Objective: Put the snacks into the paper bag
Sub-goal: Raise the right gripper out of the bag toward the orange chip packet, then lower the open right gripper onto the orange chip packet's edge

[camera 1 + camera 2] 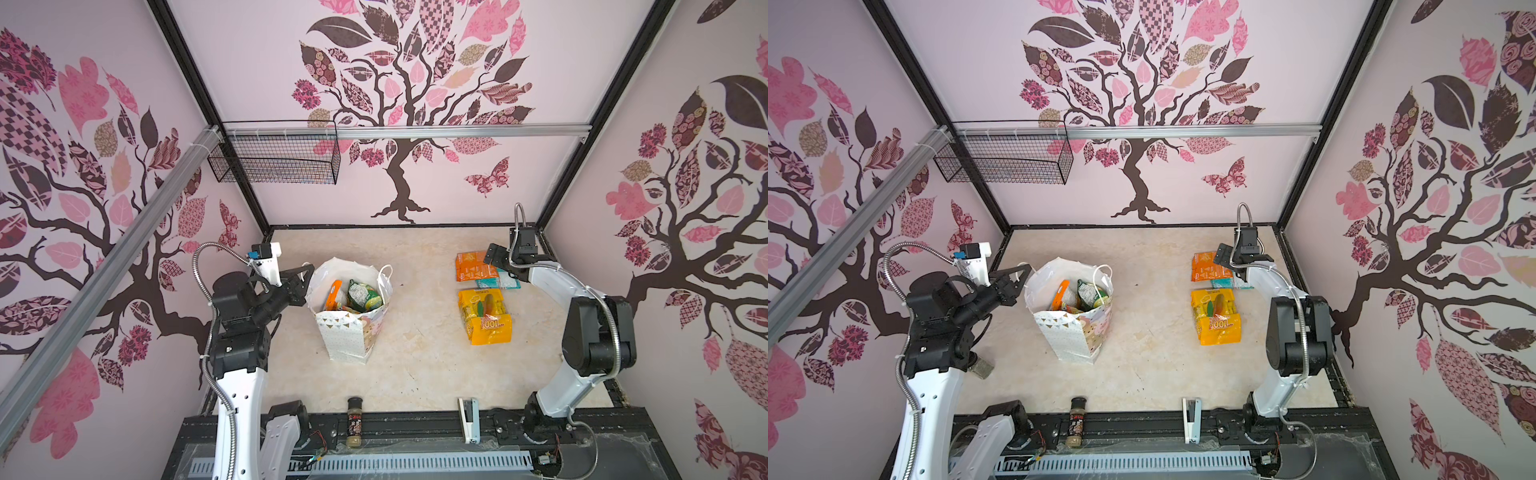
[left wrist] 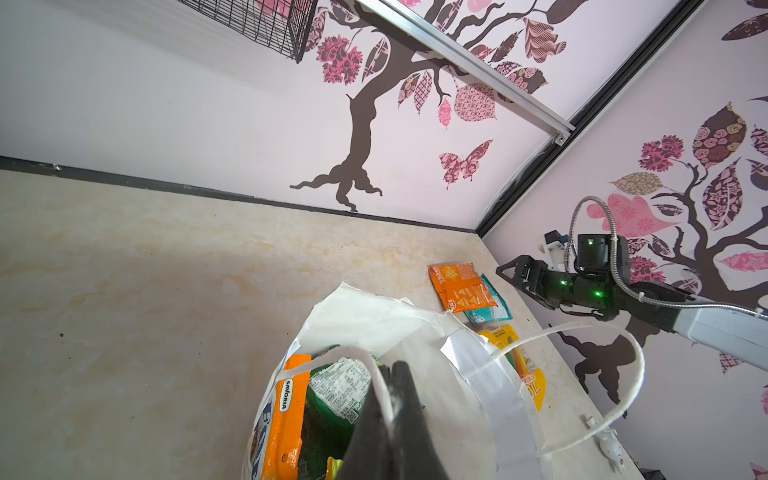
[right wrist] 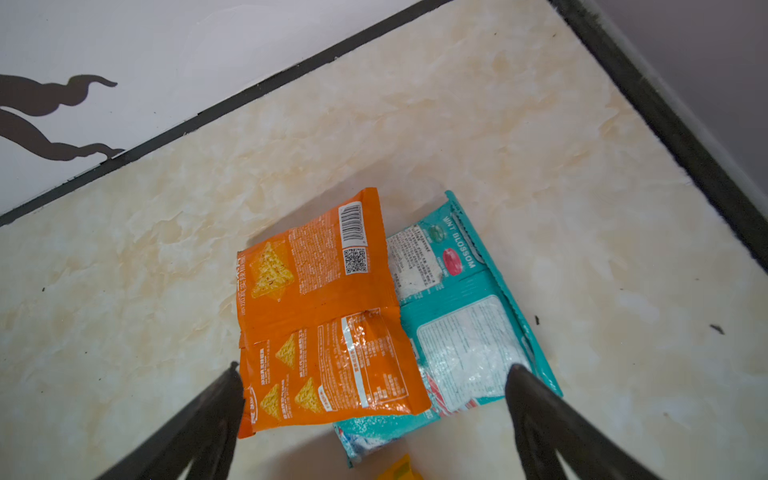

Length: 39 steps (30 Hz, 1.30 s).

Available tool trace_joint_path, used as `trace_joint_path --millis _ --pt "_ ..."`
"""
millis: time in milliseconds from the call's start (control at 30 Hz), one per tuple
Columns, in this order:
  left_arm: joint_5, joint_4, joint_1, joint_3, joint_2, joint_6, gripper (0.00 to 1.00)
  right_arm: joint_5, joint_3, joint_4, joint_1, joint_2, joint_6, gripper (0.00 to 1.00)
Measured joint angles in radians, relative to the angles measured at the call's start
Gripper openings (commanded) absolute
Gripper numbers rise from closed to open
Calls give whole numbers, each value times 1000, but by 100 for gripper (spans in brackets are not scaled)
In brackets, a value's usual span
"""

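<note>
**Top views.** The bag (image 1: pixel 353 332) stood upright at centre-left of the frame, with several packets already inside. The left gripper (image 1: pixel 309 272) was at its left rim. At upper right of the table (image 1: pixel 415 365), in both top views, three packets lay outside the bag. The orange packet (image 1: pixel 471 266) overlapped the teal packet (image 1: pixel 500 284), and the yellow packet (image 1: pixel 484 318) lay just below them. The right gripper (image 1: pixel 494 257) hung over the orange and teal pair.

**Left wrist.** The left gripper's jaws were together, clamped on the bag's rim and holding the mouth open. An orange and a green packet showed inside.

**Right wrist.** The right gripper's (image 3: pixel 374 370) jaws were wide apart and empty, straddling both packets. Contact could not be confirmed.

**Assessment.** The step in hand appeared to be picking up the orange packet, which lay on top and so should go first. The glossy film looked slippery. A pinch across a free edge, clear of the teal packet, seemed advisable, lest both lift. The left grip should not slacken before the drop.
</note>
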Motion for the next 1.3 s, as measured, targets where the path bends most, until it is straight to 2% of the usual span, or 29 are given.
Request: trace_joint_path --millis 433,600,800,1100,1300 --pt "14 8 0 0 11 -8 0 -83 127 11 0 199 -8 99" --pt "21 15 0 0 25 -18 0 -155 216 13 0 286 -14 95" --pt "13 7 0 0 15 -16 0 -239 223 12 22 312 -13 91" --pt "-6 -3 0 0 -3 -6 0 -269 266 -14 224 332 -64 90" --pt "-6 -3 0 0 -2 -3 0 -129 322 -61 327 344 -127 92"
